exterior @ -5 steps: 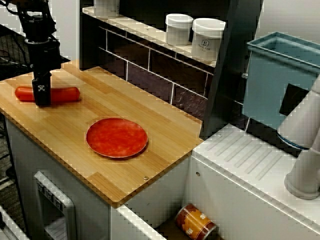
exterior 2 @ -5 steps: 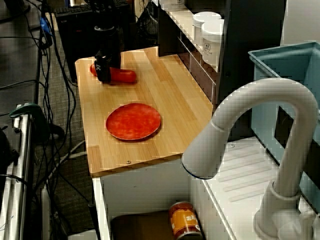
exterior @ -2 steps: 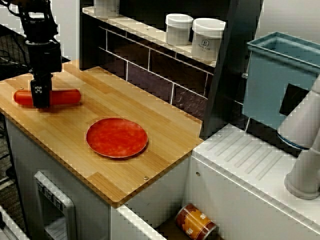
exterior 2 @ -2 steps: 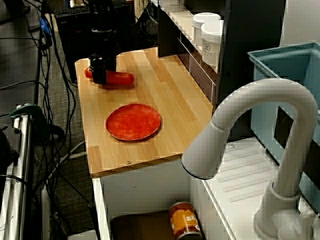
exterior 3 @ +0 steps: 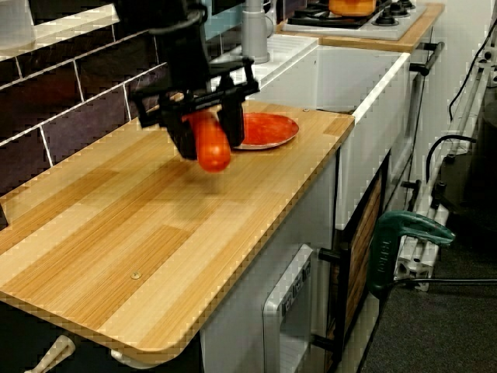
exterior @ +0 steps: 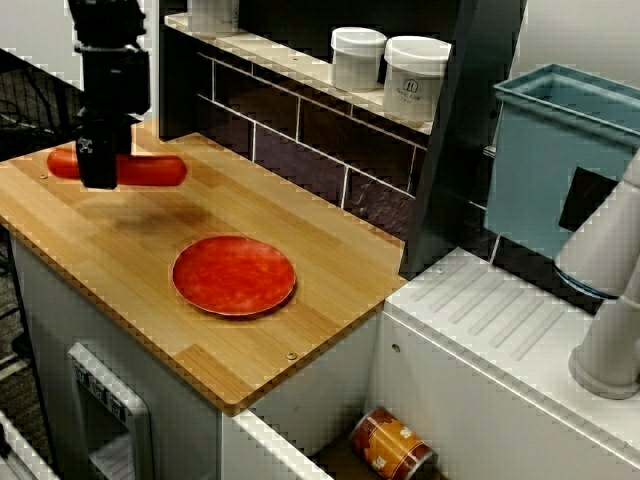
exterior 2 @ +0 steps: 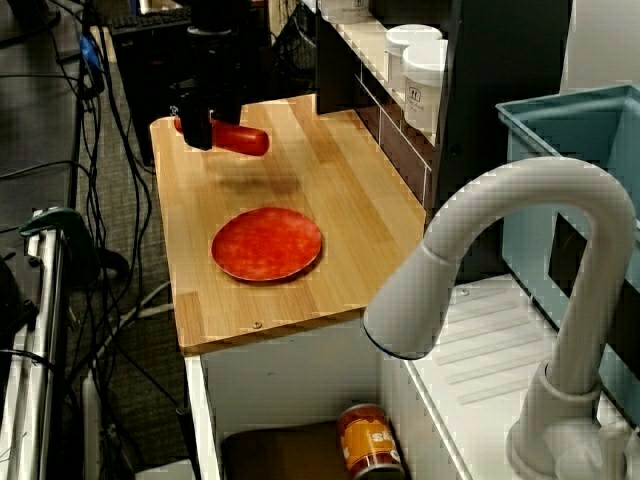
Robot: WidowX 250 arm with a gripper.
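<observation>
My gripper (exterior: 98, 172) is shut on a red sausage (exterior: 152, 170) and holds it level in the air above the far left part of the wooden counter (exterior: 330, 260). A shadow lies on the wood beneath it. In the view past the faucet the gripper (exterior 2: 200, 130) grips the sausage (exterior 2: 242, 140) near its left end. The view from the counter's end shows both fingers (exterior 3: 183, 142) pressed on the sausage (exterior 3: 211, 149). A flat red plate (exterior: 233, 275) lies on the counter to the right of the gripper, apart from it, and also shows as the plate (exterior 2: 266, 243) and the plate (exterior 3: 268, 129).
Two white jars (exterior: 358, 58) (exterior: 415, 78) stand on the tiled back shelf. A blue bin (exterior: 560, 160) and a white faucet (exterior 2: 500, 260) are by the sink at the right. An orange can (exterior: 392, 445) lies below the counter. Cables and a green clamp (exterior 3: 408, 233) are on the floor.
The gripper rose off the counter with the sausage in it and shifted slightly right. The sausage, which lay on the wood before, now hangs above it.
</observation>
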